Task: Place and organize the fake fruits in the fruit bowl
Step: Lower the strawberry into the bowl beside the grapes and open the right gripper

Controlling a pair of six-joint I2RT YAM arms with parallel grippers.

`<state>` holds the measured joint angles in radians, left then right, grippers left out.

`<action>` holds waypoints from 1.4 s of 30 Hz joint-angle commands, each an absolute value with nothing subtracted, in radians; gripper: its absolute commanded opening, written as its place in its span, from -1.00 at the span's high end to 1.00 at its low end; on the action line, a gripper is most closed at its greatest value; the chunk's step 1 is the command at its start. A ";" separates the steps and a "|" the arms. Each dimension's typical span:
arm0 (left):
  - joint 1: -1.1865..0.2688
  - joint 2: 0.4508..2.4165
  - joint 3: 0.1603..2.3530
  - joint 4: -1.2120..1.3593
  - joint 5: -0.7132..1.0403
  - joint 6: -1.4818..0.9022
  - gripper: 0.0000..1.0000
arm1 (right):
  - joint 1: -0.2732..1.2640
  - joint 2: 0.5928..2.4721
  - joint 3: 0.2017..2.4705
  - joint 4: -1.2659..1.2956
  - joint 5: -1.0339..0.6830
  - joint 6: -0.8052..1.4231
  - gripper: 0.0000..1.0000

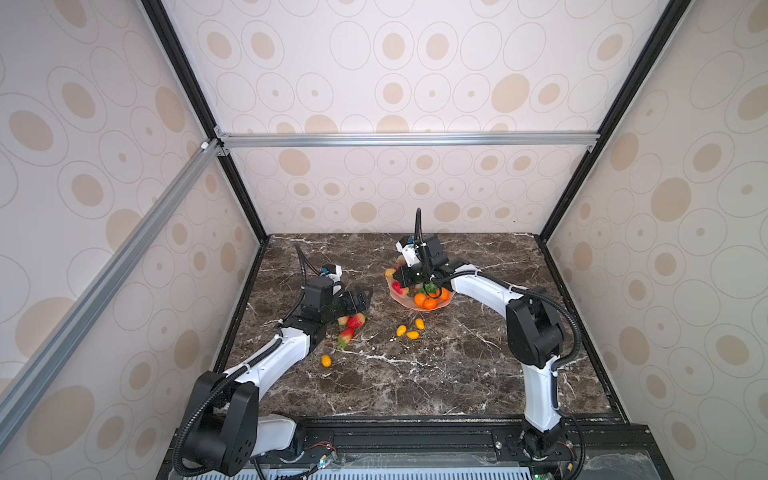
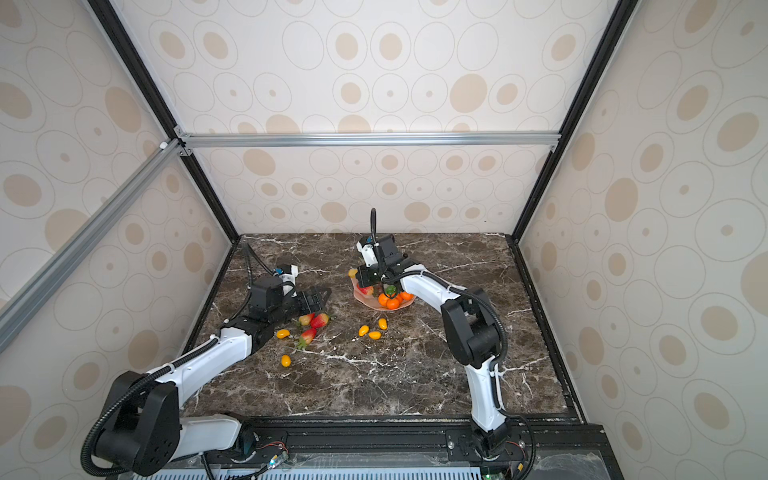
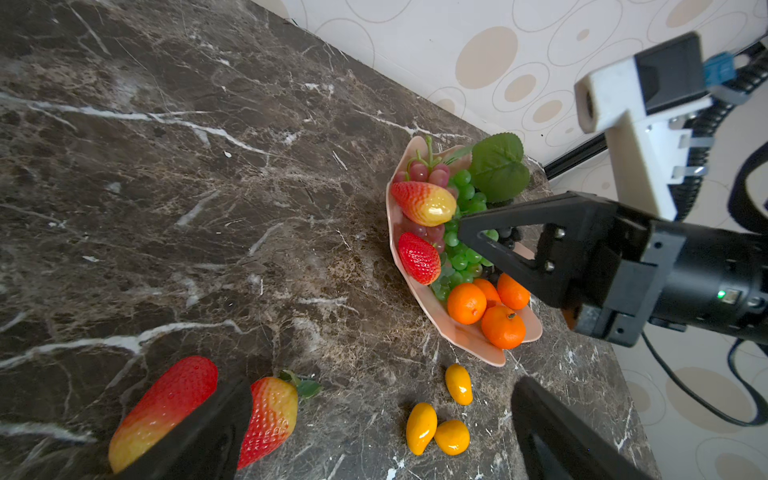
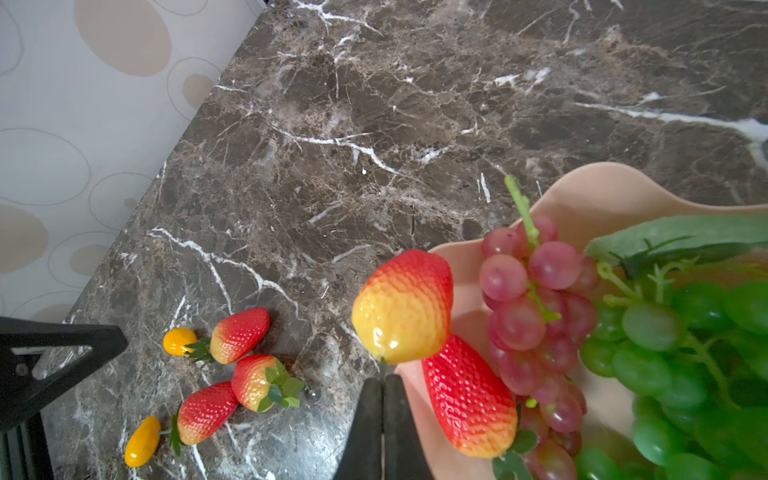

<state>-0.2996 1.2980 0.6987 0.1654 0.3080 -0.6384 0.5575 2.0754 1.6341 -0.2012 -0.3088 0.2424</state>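
The pale pink fruit bowl [image 1: 415, 308] [image 3: 457, 337] holds tangerines [image 3: 466, 303], green grapes [image 4: 685, 353], red grapes [image 4: 532, 311] and a strawberry [image 4: 469, 399]. My right gripper [image 4: 383, 380] [image 1: 397, 277] hangs over the bowl's left rim. It is shut on the thin green stem end of a red-and-yellow strawberry [image 4: 403, 307] [image 3: 424, 203], which sticks out past the fingertips above the rim. My left gripper [image 3: 382, 388] [image 1: 359, 299] stands open over the loose strawberries [image 1: 356, 320] [image 3: 270, 415]. Three yellow ovals [image 1: 412, 335] [image 3: 421, 428] lie just in front of the bowl.
Two more yellow ovals [image 2: 283, 333] [image 1: 326, 360] lie near the left forearm. Patterned walls and black frame posts [image 1: 245, 199] close in the dark marble table [image 1: 415, 374] at the left, back and right. A black rail [image 1: 415, 436] runs along the front.
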 commanded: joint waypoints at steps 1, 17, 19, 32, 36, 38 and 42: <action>-0.308 1.305 0.740 0.188 0.302 -0.642 -0.96 | 0.551 2.105 1.664 -0.211 -0.281 0.246 1.00; -0.311 1.305 0.738 0.183 0.314 -0.639 -0.96 | 0.547 2.155 1.696 -0.282 -0.274 0.233 1.00; -0.310 1.308 0.738 0.184 0.317 -0.641 -0.96 | 0.546 2.157 1.695 -0.292 -0.272 0.229 1.00; -0.311 1.321 0.736 0.198 0.328 -0.652 -0.97 | 0.546 2.155 1.700 -0.354 -0.256 0.191 1.00; -0.311 1.324 0.738 0.199 0.332 -0.653 -0.96 | 0.545 2.148 1.693 -0.364 -0.236 0.180 1.00; -0.313 1.325 0.739 0.198 0.332 -0.652 -0.96 | 0.545 2.144 1.688 -0.364 -0.228 0.178 1.00; -0.313 1.324 0.736 0.196 0.332 -0.650 -0.96 | 0.545 2.135 1.686 -0.362 -0.219 0.178 0.98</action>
<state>-0.3046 1.3190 0.6987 0.1715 0.3283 -0.6411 0.5529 2.1429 1.6726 -0.3367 -0.2382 0.1936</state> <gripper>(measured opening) 0.981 0.042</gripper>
